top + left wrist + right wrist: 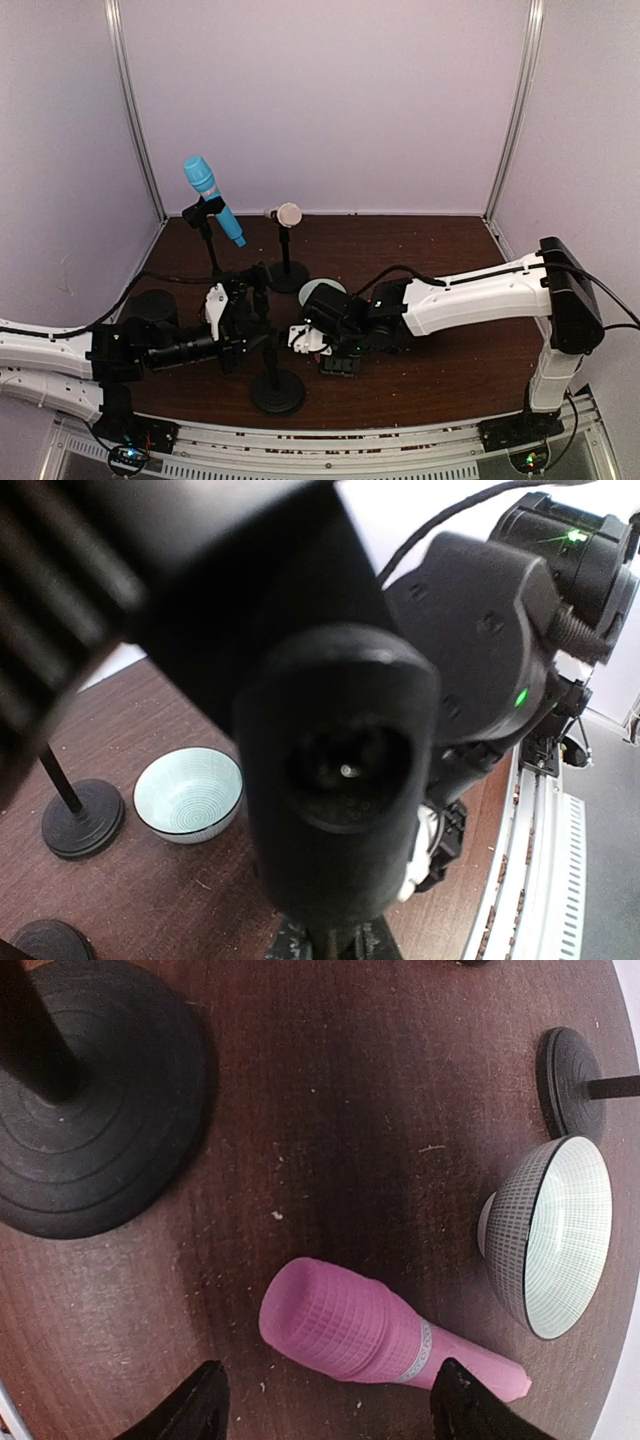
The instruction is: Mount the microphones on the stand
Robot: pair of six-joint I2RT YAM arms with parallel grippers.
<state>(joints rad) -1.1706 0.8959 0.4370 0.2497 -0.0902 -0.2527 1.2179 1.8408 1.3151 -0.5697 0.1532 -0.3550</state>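
The right end effector (335,1410) hangs low with its fingers spread wide. The pink microphone (350,1335) lies flat and ungripped on the surface (330,1110) just ahead of the gap, its thin end close to the bowl (560,1230). The left end effector (246,318) sits against the upright of the near stand (277,385); whether it is wide or narrow I cannot tell. Farther back, the sky-blue microphone (212,198) sits tilted in the far left stand (208,255), and the cream microphone (288,214) tops the middle stand (288,270).
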